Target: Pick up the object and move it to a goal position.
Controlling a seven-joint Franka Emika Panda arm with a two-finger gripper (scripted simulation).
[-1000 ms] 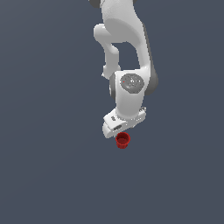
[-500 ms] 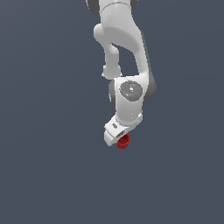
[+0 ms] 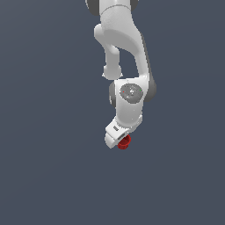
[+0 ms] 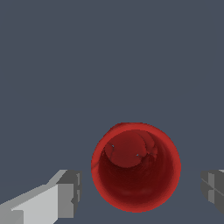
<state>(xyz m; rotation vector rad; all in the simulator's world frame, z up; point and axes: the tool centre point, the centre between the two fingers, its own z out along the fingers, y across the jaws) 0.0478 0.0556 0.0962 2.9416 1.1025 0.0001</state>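
One small red ribbed cup (image 4: pixel 136 167) sits straight below the white end effector (image 4: pixel 140 192), mouth up, on the plain grey desk (image 4: pixel 65 65). Wrist view looks right down into it: round rim, darker inside, so its long axis runs vertical, in line with the approach. Cup lies between the two fingers; one grey pad (image 4: pixel 70 192) just beside the rim on one side, the other finger (image 4: pixel 213 189) a bit further off on the opposite side. Neither touches the cup, grey gap visible on both sides. So the cup is slightly off-centre toward the nearer pad, not by much.

End effector spread wide, wider than the cup, holding nothing. Fingers already bracket the cup.

In the exterior view the red cup (image 3: pixel 124 142) peeks out from under the low end of the white arm (image 3: pixel 131 94), partly hidden by the hand (image 3: pixel 115 135); how low the fingertips reach down the cup wall I can't tell from here.

Judgement: grasp not yet made. Next move probably just closing on the ribbed wall, maybe after a little more descent. No goal marker seen in either view.
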